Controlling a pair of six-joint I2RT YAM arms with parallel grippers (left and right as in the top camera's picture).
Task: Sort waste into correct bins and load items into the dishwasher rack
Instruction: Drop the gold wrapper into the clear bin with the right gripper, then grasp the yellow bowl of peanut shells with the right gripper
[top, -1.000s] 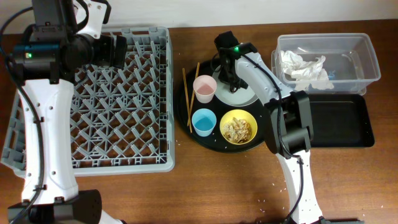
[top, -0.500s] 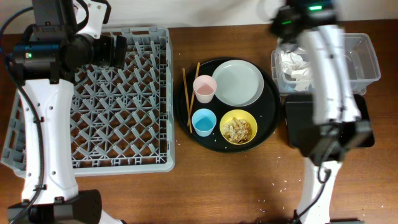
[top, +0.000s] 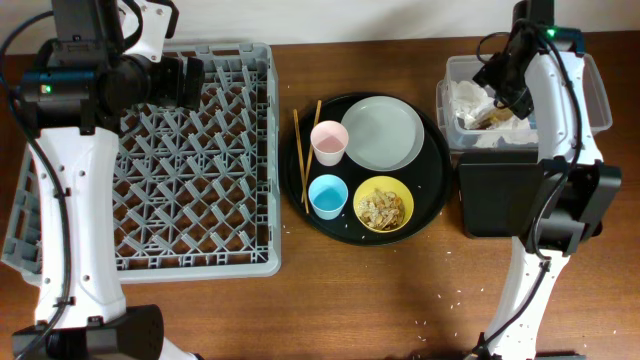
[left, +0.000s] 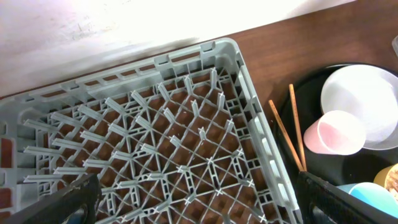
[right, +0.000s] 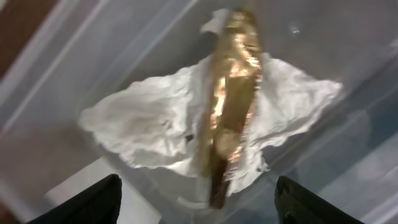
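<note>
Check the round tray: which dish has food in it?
The yellow bowl: it holds beige scraps. The plate, pink cup and blue cup beside it look empty.

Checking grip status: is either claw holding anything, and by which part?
Nothing. Both are open: the right claw over the gold wrapper lying on a white napkin in the clear tub, the left claw over the rack.

Black for the round tray (top: 430, 190). On it: pale grey-white plate (top: 383, 133), pink cup (top: 329, 142), light-blue cup (top: 327, 196), yellow bowl (top: 363, 196) with beige-brown scraps (top: 383, 208), tan chopsticks (top: 300, 150). Left of it, grey lattice rack (top: 190, 160). Right of it, clear tub (top: 598, 95), white napkin (right: 146, 127), shiny gold wrapper (right: 233, 93), plain black flat tray (top: 500, 200). Dark brown woodgrain tabletop (top: 350, 300).
</note>
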